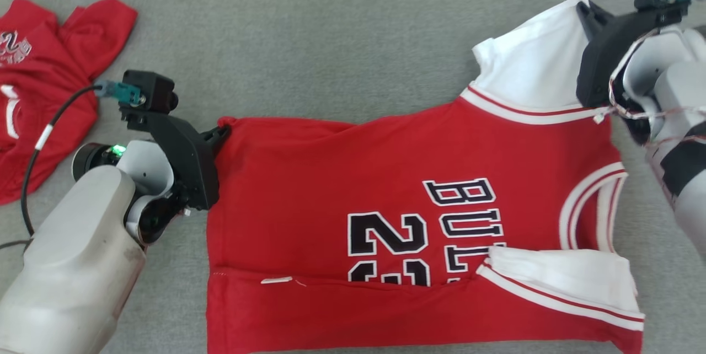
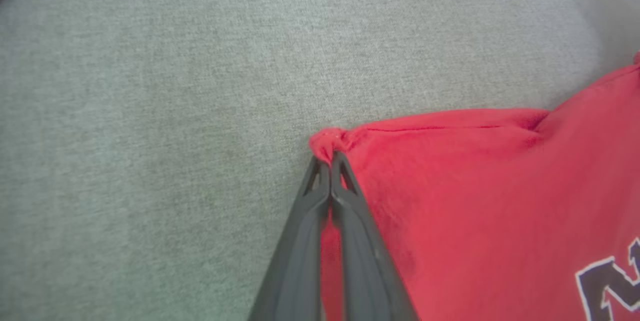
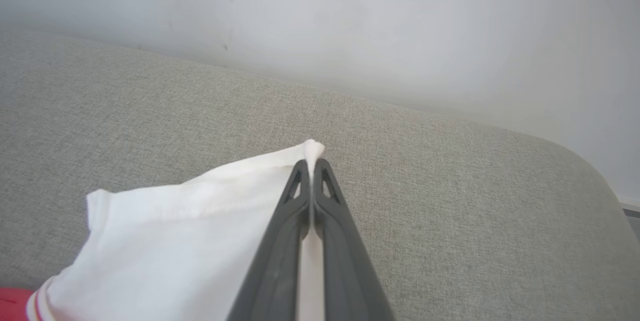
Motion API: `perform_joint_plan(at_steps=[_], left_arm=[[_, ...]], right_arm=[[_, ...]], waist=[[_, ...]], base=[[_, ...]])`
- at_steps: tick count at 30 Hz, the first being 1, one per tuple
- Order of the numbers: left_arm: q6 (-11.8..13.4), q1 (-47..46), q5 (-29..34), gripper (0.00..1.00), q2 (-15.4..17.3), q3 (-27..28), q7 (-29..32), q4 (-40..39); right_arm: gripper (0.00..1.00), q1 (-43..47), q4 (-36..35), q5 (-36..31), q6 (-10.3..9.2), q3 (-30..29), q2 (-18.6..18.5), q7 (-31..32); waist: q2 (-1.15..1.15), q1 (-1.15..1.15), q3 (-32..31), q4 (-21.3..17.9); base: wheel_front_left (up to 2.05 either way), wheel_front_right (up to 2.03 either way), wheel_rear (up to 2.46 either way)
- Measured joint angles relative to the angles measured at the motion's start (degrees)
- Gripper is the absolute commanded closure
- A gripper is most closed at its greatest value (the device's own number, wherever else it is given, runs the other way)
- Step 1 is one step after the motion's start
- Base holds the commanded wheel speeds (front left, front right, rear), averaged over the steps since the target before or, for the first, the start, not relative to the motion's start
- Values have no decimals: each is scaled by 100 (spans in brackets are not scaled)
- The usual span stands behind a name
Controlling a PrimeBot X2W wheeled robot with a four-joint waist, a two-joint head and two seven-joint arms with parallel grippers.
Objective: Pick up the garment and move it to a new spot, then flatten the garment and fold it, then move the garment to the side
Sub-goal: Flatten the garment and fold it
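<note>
Red jersey (image 1: 342,177) lies spread on grey fabric surface (image 1: 331,39), near edge folded over its number | left gripper (image 2: 330,160) fingers pressed together, pinching jersey's red hem corner | right gripper (image 3: 312,163) fingers pressed together, pinching jersey's white sleeve tip | second red garment (image 1: 44,84) crumpled, well apart from jersey, beyond left gripper

Seemingly a home room: grey upholstered cushion (image 3: 450,186) with a rounded corner, against a white wall (image 3: 400,21)
</note>
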Motion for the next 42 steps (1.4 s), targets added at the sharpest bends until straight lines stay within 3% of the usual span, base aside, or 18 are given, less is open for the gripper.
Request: perform_joint_plan(at_steps=[11, 20, 33, 37, 42], left_arm=[[207, 431, 56, 100, 194, 125, -660, -120], [397, 980, 97, 100, 348, 181, -1089, -641], [1090, 2299, 268, 100, 657, 182, -1763, -1970], [1337, 2618, 267, 100, 676, 229, -1924, -2343], [1463, 2926, 265, 100, 703, 275, -2171, -2554]], right_arm=[[100, 1393, -1117, 403, 0, 115, -141, -1327], [100, 2519, -2018, 427, 0, -191, -341, -1733], [100, 4515, -3609, 33, 0, -1571, -415, -1691], [100, 5182, -4109, -226, 0, -2074, -332, -1564], [100, 5995, -4863, -594, 0, -2824, 13, -1251]], waist=[[0, -1, -393, -373], [-1, -1, -630, -542], [-1, -1, -850, -502], [0, 0, -881, -433], [0, 0, -920, -346]], base=[[0, 0, 0], [0, 0, 0], [0, 0, 0], [0, 0, 0], [0, 0, 0]])
